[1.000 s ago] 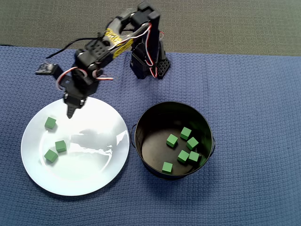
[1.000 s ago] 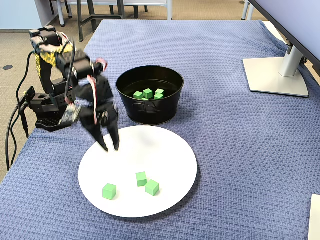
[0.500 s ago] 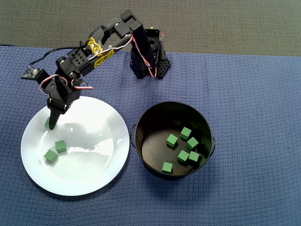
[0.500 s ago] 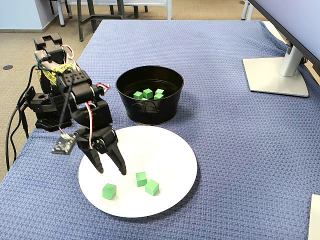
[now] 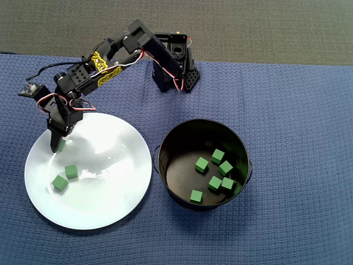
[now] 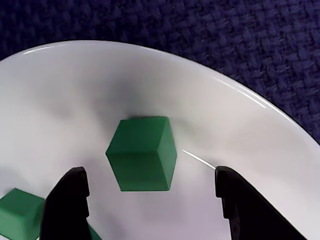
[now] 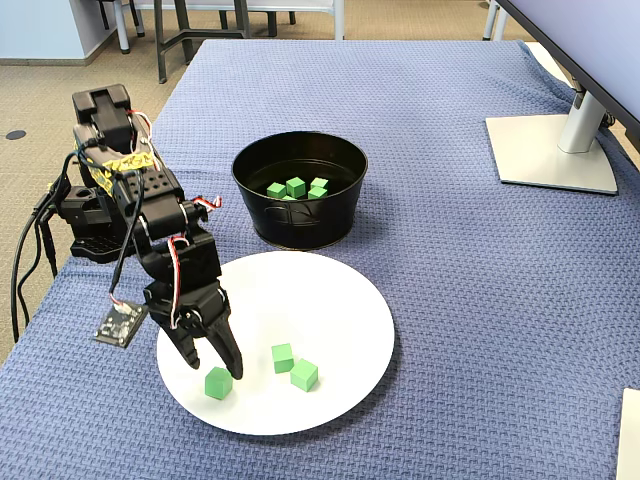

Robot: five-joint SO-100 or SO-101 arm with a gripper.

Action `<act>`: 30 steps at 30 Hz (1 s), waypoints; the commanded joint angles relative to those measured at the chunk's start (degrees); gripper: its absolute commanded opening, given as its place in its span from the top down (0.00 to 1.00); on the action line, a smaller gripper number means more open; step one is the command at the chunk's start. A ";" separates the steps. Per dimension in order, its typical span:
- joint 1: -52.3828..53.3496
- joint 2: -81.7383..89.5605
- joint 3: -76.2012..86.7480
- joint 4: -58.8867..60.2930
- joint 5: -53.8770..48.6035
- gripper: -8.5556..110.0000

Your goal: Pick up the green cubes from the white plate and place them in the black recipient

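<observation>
Well open, pincer point(image 6: 150, 200) straddling green cube point(image 6: 142, 152), not touching

looks like an office or lab room to me: a table under a blue woven cloth point(image 7: 450, 200), a monitor's grey stand point(image 7: 560, 145) at its far corner, carpeted floor point(image 7: 30, 100), and furniture legs point(image 7: 170, 35) past the table.

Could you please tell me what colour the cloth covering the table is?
The tablecloth is a dark blue woven fabric, seen best in the fixed view.
</observation>
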 commanded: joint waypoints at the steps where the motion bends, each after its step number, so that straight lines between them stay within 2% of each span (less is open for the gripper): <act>1: 0.62 -0.97 -6.86 0.97 0.53 0.69; 10: -0.26 -6.33 -13.45 1.32 0.09 0.71; 13: -0.53 -7.56 -14.68 1.32 0.18 0.76; 18: -0.70 -7.73 -14.59 1.32 0.26 0.93; 26: -0.35 -5.98 -13.01 0.35 0.97 0.93; 30: 0.44 5.71 -4.57 -2.81 4.57 0.93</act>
